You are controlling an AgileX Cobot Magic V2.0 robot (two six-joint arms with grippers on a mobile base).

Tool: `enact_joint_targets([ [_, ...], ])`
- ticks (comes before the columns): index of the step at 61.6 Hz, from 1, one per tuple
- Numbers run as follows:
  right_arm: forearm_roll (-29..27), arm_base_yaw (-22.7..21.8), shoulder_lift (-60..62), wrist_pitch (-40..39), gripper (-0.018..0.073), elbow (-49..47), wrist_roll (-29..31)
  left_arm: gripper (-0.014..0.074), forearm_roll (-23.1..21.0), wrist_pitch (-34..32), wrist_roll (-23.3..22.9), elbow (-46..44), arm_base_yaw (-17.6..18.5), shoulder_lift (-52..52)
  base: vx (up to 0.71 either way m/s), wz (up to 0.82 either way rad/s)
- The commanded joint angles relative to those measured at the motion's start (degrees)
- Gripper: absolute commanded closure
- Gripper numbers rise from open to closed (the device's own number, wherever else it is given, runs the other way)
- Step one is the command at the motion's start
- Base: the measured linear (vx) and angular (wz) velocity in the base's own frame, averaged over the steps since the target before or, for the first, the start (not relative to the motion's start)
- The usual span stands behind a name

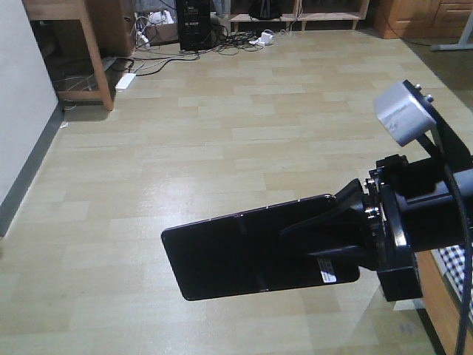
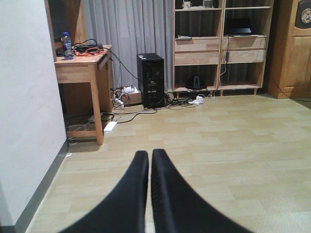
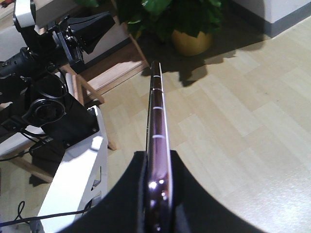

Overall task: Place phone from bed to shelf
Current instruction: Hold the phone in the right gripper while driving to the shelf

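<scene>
Pale laminate floor point(image 1: 185, 148) fills the room, the wooden shelf point(image 2: 221, 63) far off at the upper right of the left wrist view. Our right hand point(image 1: 290, 235) grips one end of the phone point(image 1: 236, 255), low in the front view, most of it jutting over bare floor; our left hand point(image 2: 149, 167) is clenched, empty. We judge a jolt could pivot the phone loose and drop it.
</scene>
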State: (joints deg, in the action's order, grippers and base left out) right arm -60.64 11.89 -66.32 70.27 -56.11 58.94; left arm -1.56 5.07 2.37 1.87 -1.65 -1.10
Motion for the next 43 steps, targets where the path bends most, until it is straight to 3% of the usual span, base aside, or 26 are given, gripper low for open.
enact_joint_targets([
  [1, -4.7, -0.1, 1.0, 3.5, 0.0561, -1.5, 0.0, 0.0595, -0.6, -4.1, -0.5, -1.4, 0.2, -0.3, 0.3, -0.07],
  [43, -4.7, -0.1, 1.0, 3.5, 0.0561, -1.5, 0.0, 0.0595, -0.6, -4.1, -0.5, -1.4, 0.2, -0.3, 0.31, -0.08],
])
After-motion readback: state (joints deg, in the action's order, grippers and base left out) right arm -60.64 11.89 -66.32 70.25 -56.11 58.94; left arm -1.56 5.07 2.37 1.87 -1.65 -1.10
